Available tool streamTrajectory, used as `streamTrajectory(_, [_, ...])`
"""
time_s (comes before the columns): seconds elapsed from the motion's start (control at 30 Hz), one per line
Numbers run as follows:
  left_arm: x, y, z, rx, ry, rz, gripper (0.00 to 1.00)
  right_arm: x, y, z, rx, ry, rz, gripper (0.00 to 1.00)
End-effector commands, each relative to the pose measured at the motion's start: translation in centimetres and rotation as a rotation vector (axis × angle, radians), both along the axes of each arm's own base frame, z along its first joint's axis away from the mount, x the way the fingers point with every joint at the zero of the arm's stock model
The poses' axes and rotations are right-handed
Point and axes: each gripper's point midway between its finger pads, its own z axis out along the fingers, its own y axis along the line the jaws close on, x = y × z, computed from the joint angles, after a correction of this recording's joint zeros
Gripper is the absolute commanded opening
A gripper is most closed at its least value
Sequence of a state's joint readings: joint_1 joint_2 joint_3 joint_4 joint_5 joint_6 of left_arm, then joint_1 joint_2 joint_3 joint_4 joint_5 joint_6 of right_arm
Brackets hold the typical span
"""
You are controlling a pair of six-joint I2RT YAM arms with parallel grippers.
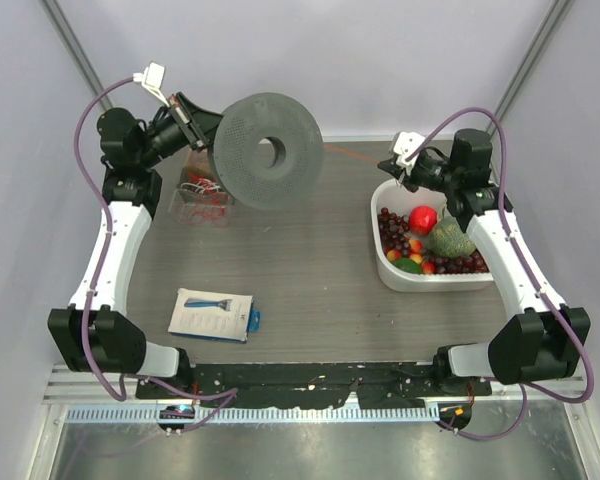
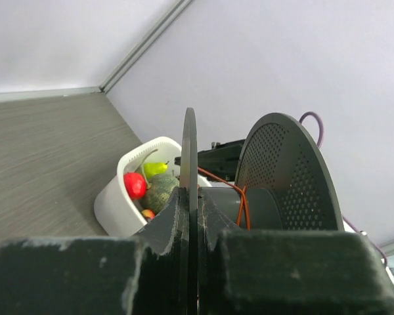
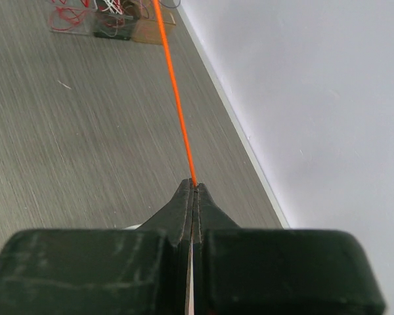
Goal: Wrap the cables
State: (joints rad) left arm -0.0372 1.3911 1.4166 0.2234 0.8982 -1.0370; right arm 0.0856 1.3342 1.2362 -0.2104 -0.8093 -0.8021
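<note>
The left fingers [image 2: 164, 223] clamp a black perforated plastic spool [image 1: 238, 160]; the right fingers [image 3: 177, 210] pinch a thin orange cable [image 3: 176, 98] taut — probably light, limp and slippery, so it needs a firm pinch.

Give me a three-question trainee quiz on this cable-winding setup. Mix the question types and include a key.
1. True or false: the right fingers are shut on a taut orange cable.
2. Multiple choice: the left fingers hold the spool by
A) its hub
B) the edge of one flange
C) nothing, they are open
3. Fill in: the loose tangle of cables lies inside a clear ____.

Key
1. True
2. B
3. box
</note>
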Motion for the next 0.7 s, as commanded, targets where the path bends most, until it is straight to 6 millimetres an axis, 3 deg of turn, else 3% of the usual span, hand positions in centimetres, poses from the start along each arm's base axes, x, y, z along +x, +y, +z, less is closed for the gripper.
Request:
streamTrajectory(0.0, [-0.6,1.4,7.0,-0.149,-0.107,0.032,0.00,0.0,-1.1,-0.6,-0.052,-0.032,-0.022,0.01])
streamTrajectory(0.13, [0.3,2.2,8.2,-0.213,-0.075,0.096,0.00,-0.4,-1.2,-1.9,-0.061,-0.005,-0.019,0.01])
streamTrajectory(0.37, [2.2,4.2,8.5,-0.285,0.008,0.271,0.00,-1.3,-0.4,-3.2,-0.043,0.066,-0.007,0.01])
streamTrajectory(0.5, [3.9,6.0,7.5,-0.327,0.111,0.410,0.00,-2.9,1.9,-4.6,-0.075,0.098,0.032,0.01])
streamTrajectory(0.67, [5.6,8.1,6.4,-0.325,0.169,0.564,0.00,-6.6,6.8,-5.9,-0.126,0.122,0.132,0.01])
